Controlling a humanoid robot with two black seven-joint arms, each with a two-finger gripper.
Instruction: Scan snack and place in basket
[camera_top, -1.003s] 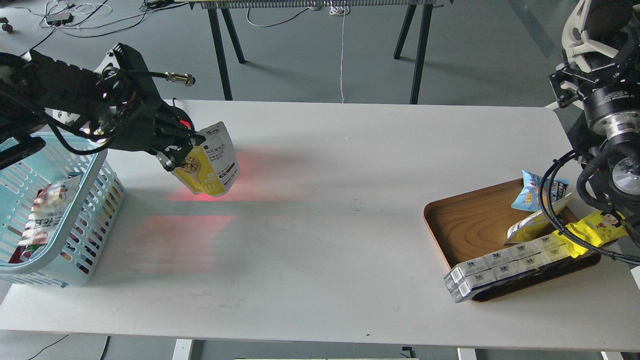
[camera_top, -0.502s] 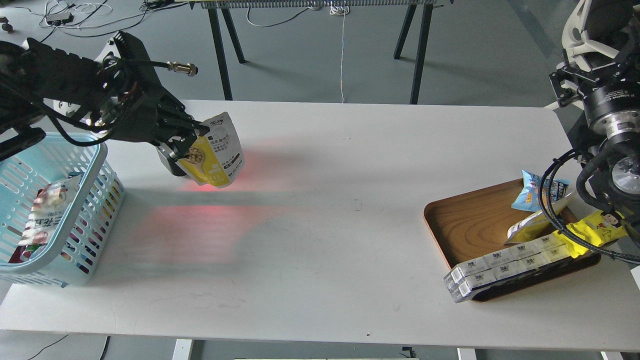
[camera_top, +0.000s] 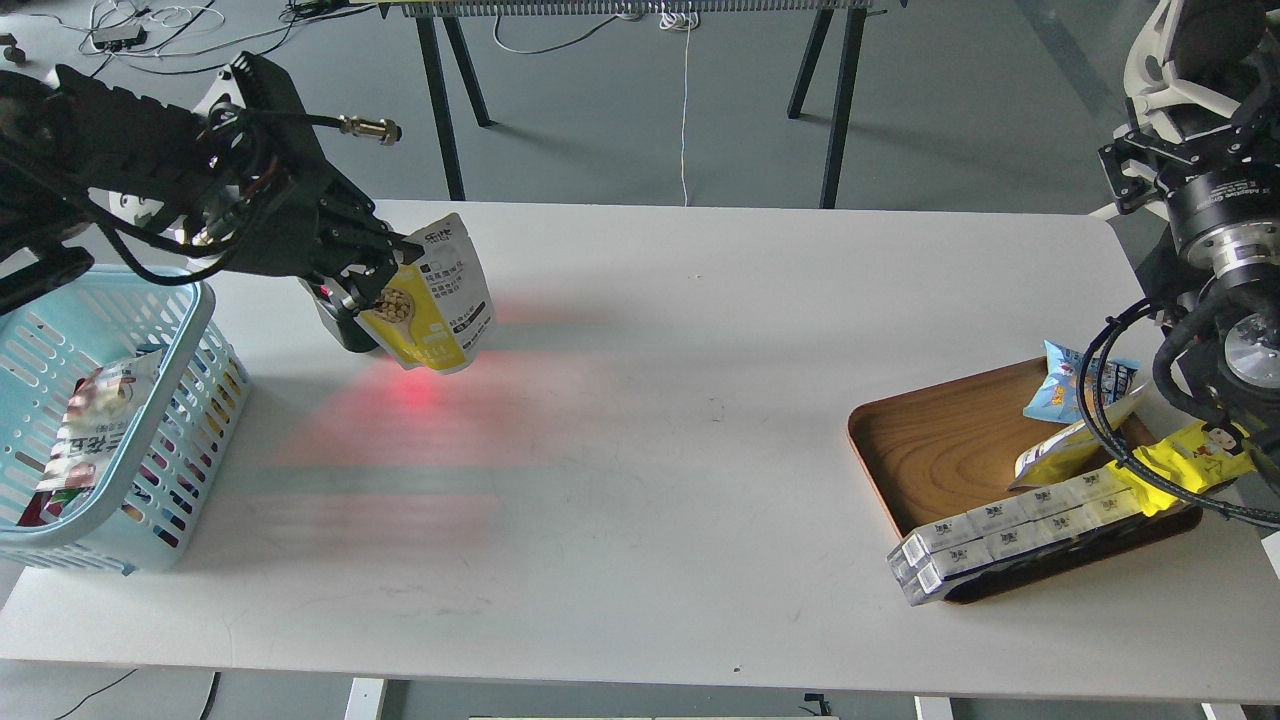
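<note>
The snack, a small pouch with a yellow lower part, a white top and a round bean picture, hangs tilted above the table's far left. My left gripper is shut on its left edge. The light blue basket stands at the table's left end, just left of the gripper, with the pouch outside it. My right gripper is at the far right edge, wide open and empty. A red glow lies on the table under the pouch.
A packet lies in the basket. A brown wooden tray at the right holds a blue packet, a bright-yellow wrapper, another pouch and a row of small boxes. Black cables hang by the tray.
My left gripper has lifted the pouch slightly up and to the right and turned it more upright. The red glow has shifted on the table. The right arm has not moved.
</note>
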